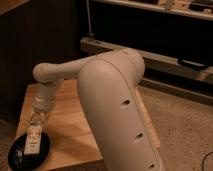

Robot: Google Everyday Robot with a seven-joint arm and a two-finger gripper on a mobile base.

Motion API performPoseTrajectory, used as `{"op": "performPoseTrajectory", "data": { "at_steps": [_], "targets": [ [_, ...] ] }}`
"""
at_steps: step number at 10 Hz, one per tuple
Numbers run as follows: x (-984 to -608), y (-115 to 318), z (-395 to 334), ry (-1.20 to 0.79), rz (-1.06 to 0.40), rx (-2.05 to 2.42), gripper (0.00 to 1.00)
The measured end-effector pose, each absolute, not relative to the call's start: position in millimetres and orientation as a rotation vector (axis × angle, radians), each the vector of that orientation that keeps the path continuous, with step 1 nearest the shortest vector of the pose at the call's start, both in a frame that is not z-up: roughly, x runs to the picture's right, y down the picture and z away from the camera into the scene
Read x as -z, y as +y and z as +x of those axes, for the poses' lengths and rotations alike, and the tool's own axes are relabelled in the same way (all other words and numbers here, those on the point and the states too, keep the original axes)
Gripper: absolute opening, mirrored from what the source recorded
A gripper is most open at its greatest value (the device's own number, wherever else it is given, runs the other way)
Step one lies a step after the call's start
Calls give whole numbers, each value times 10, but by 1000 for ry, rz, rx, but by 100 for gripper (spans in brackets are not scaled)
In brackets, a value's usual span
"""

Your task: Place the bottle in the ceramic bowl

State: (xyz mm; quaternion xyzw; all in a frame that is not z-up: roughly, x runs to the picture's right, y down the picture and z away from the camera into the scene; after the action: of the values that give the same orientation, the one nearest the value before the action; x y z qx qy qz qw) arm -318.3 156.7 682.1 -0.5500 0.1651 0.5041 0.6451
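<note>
The ceramic bowl (17, 159) is black and glossy and sits at the front left corner of the wooden table (75, 122). The bottle (33, 141) is clear with a pale label. It hangs lengthwise over the bowl, with its lower end inside the rim. My gripper (36, 121) reaches down from the white arm at the left and is shut on the bottle's upper end, just behind the bowl. The cap is hidden by the gripper.
The large white arm housing (117, 110) fills the middle of the view and hides the table's right part. A dark cabinet wall stands behind the table. A low metal shelf rail (165, 60) runs at the back right. Speckled floor (185, 130) lies to the right.
</note>
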Motion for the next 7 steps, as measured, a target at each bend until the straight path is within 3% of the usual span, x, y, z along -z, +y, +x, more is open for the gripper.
{"op": "performPoseTrajectory", "data": {
  "at_steps": [2, 7],
  "targets": [
    [-6785, 1569, -3205, 336, -1253, -1111, 10],
    [-6714, 1611, -3274, 286, -1230, -1054, 62]
  ]
}}
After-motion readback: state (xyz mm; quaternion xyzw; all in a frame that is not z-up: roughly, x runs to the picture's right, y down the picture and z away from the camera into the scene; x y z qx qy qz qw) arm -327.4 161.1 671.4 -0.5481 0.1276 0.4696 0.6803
